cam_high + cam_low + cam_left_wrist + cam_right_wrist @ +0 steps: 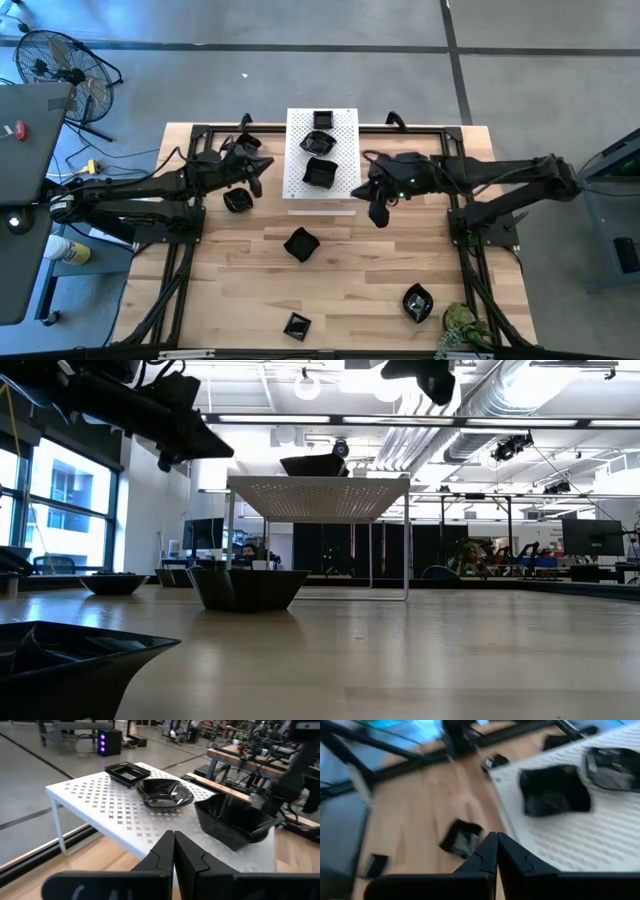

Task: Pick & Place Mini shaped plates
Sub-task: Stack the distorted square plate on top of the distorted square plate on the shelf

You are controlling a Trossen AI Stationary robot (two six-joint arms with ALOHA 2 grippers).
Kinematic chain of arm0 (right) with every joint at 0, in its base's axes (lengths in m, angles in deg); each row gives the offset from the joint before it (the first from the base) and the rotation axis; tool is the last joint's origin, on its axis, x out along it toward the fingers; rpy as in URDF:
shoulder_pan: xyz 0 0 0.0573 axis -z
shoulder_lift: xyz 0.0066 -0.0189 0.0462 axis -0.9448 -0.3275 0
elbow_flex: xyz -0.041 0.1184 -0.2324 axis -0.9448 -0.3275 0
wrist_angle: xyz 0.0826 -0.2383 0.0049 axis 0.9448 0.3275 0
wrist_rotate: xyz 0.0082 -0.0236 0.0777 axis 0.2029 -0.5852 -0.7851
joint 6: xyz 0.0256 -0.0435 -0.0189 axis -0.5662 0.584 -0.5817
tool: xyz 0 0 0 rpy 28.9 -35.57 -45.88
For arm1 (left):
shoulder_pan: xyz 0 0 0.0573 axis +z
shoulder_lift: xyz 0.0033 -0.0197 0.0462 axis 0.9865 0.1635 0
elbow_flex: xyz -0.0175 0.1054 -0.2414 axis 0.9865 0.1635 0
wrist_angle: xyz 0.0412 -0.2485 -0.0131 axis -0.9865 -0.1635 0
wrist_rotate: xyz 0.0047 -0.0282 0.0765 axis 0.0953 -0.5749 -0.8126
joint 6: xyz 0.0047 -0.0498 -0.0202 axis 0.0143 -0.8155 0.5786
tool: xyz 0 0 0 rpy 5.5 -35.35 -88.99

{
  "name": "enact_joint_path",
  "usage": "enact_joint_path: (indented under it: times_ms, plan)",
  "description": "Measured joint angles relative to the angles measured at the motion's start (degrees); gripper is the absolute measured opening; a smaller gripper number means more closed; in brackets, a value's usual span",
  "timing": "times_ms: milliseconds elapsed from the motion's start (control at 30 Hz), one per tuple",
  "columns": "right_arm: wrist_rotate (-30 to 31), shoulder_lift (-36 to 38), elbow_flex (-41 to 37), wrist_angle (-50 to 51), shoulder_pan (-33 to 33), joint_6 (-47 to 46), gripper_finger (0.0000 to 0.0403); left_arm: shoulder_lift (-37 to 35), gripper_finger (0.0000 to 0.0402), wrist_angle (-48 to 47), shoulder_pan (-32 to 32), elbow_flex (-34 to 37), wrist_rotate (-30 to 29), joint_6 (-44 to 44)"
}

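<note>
While both arms hover beside the white board (342,190), the scene reads so:
Plates: three black dishes (164,793) sit on the board; five more (300,244) lie scattered on the tabletop (380,290).
Left gripper (173,851): fingers pressed together, empty.
Right gripper (496,851): closed, empty, though its view is smeared.
Handling: probably light, stiff, slippery; pinch a raised rim.

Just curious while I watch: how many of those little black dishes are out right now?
8. Three plates sit on the white board. Five lie on the table. The arms may hide others.
</note>
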Motion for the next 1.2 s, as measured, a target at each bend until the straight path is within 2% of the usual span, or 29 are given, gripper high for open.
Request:
enact_joint_path:
  times_ms: [100,233,367,700,967,1200]
  plan:
    - [-4.0,3.4,-7.3,-11.2,1.6,-0.1,0.0001,0.0,0.0000,0.1,0.0,0.0,2.2,0.2]
    - [-5.9,9.2,-16.4,-24.6,3.7,-0.4,0.0001,0.0,0.0000,-0.1,0.0,0.0,4.1,0.2]
    - [-5.9,15.8,-23.2,-30.8,5.4,-0.2,0.0001,0.0,0.0000,-0.1,0.0,0.0,4.1,0.2]
    - [0.0,30.0,-32.2,-32.2,8.1,-0.2,0.0005,0.0,0.0000,-0.2,0.0,0.0,2.7,0.2]
    - [-0.5,33.5,-33.3,-31.7,8.2,2.3,0.0002,0.0,0.0000,-0.1,0.0,-0.1,2.6,1.5]
    - [-3.0,33.4,-33.3,-32.7,9.8,2.7,0.0002,0.0,0.0000,-17.6,0.0,-8.8,1.0,7.9]
